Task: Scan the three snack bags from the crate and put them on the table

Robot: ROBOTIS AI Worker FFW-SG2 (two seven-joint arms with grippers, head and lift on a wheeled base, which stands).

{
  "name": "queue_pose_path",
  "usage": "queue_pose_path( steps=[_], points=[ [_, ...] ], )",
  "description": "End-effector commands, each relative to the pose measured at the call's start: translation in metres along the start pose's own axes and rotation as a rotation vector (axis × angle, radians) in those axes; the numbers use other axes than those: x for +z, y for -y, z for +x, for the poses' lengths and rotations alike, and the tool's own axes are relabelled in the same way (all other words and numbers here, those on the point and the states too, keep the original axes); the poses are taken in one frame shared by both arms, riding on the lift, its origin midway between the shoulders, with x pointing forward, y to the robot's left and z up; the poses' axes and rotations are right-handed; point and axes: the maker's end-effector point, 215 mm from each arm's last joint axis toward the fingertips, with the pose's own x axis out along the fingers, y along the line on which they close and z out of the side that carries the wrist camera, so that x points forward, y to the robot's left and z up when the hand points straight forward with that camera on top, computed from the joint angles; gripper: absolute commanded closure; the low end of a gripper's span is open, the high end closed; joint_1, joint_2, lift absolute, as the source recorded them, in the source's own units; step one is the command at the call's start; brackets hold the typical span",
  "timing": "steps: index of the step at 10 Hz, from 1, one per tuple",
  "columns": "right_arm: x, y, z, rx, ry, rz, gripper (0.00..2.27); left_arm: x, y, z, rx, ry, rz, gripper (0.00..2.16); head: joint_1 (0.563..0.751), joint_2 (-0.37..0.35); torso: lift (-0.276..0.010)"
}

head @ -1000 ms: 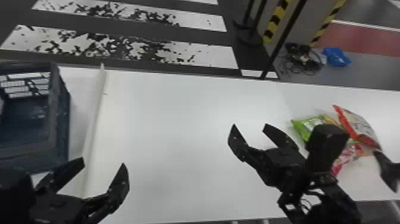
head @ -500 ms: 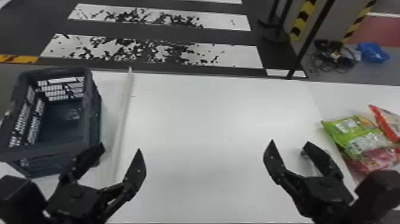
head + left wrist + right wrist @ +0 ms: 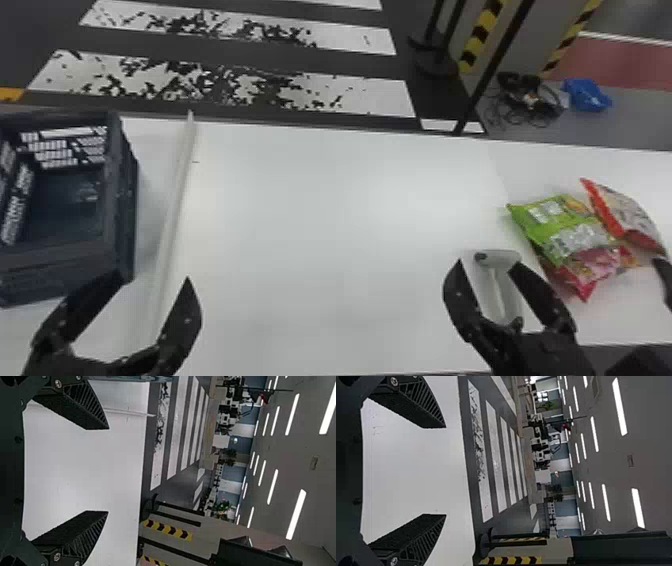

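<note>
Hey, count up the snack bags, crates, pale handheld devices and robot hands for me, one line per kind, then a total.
Snack bags: 3 (green bag, pink bag, red-and-white bag)
Crate: 1
Pale device: 1
Hands: 2 (left hand, right hand)
Total: 7

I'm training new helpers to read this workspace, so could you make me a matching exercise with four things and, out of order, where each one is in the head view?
Things
1. Crate
2. Green snack bag
3. Pale device
4. Blue item

Places
A. On the floor beyond the table
B. Seen between the open fingers of the right gripper
C. Toward the table's left end
D. Overlapping a pink-and-red snack bag

Right pairs: 1-C, 2-D, 3-B, 4-A
</note>
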Motion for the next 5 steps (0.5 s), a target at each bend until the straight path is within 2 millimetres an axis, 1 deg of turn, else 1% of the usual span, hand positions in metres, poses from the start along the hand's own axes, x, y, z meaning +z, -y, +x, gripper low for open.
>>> queue_pose_path(
  steps=[1,4,5],
  points=[
    [-0.0041,-0.0012,-0.0041,0.004,-0.014,-0.003,0.08,0.0034,0.0010,-0.0033,0.001,0.001,0.006,0.12,0.695,-0.167,-0.094],
    [-0.0065,0.0020,-0.0076,-0.005,-0.024,-0.007,0.08,-0.0034,0.0010,-0.0042,0.003,-0.021,0.003,0.12,0.695,-0.171,-0.094],
    [-0.0053,0.0002,-0.0082,0.002,-0.023,-0.010,0.08,-0.0043,0.0011,-0.0041,0.005,-0.022,0.001,0.12,0.695,-0.173,-0.094]
  ],
)
